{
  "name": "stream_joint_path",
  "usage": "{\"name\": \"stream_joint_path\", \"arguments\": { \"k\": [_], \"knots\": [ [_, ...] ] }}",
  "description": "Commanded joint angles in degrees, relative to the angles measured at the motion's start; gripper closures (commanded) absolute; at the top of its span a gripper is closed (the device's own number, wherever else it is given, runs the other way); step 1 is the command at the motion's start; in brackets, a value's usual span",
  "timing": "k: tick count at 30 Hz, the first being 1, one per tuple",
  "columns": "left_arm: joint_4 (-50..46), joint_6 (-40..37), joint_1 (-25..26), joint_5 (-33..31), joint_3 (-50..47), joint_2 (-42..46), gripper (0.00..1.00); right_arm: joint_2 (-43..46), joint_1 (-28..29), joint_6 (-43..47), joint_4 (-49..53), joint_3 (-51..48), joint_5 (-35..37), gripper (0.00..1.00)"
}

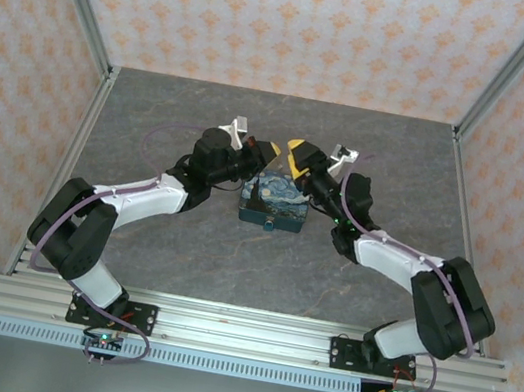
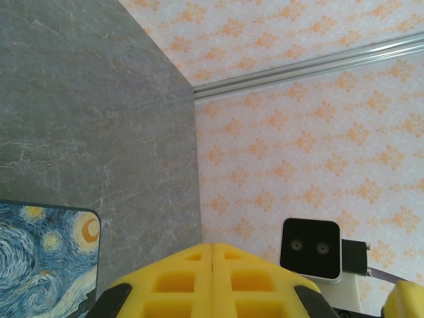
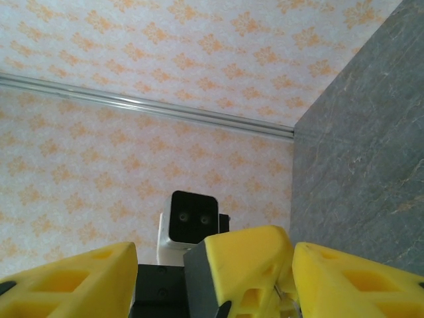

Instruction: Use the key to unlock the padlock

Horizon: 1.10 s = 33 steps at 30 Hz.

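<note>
Blue starry box (image 2: 40,258) near closed left tool (image 2: 212,260).

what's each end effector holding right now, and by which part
Cannot be told for the left end effector: it is shut, and anything tiny pinched inside is hidden. The right end effector is open and holds nothing.

Arms: two, the left arm (image 1: 129,203) and the right arm (image 1: 402,266).
Grippers: two, the left gripper (image 1: 270,149) and the right gripper (image 1: 300,152).
Yellow fingers (image 2: 179,281): four, two to each gripper.
Wrist cameras (image 2: 311,246): two, one on each wrist.
Box (image 1: 274,200): one, with a starry print.
Table (image 1: 181,253): one, grey.
Walls (image 1: 293,19): three, patterned.
Base plates (image 1: 114,312): two, one under each arm.
</note>
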<state>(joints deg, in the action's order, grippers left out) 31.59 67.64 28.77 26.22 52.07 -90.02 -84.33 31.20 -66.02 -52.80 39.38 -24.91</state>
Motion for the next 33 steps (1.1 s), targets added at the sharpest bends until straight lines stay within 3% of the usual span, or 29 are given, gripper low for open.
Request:
{"name": "stream_joint_path", "arguments": {
  "k": [1,12,26,33],
  "knots": [
    [2.9,0.7,0.3,-1.7,-0.5,2.0,1.00,-2.1,0.7,2.5,-2.4,1.5,-0.7,0.37],
    [3.0,1.2,0.3,-2.3,0.1,1.5,1.00,-4.9,1.7,4.7,-5.0,1.2,-4.4,0.41],
    [2.7,1.2,0.6,-2.7,0.5,1.3,1.00,-7.3,1.6,3.6,-8.5,-0.1,-5.4,0.59],
    [2.5,1.1,0.6,-2.9,0.8,1.2,1.00,-7.1,1.6,3.6,-8.8,-1.3,-5.5,0.59]
  ]
}}
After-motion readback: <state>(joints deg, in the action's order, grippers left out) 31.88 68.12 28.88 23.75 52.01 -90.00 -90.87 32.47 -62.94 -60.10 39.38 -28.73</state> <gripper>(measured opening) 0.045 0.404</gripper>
